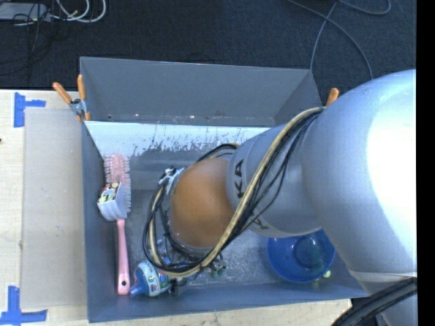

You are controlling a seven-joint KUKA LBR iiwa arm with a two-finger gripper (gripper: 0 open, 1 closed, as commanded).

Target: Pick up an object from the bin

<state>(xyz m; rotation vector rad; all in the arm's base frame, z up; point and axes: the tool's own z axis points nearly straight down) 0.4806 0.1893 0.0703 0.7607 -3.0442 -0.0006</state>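
Note:
The dark body of my gripper point(179, 255) shows just below the arm's orange cover, low over the front middle of the bin floor. Right beside it to the left, in the front left corner, lies a small blue and white thing with a green patch point(151, 281). A pink long-handled brush point(122, 240) lies along the left wall, with its pink-bristled head pointing to the back. A blue round dish point(299, 257) sits at the front right, partly under the arm.
The thick silver arm with its black and yellow cables comes in from the right and covers the middle and right of the bin. A tiny greenish bit point(217, 270) lies on the floor near the front wall.

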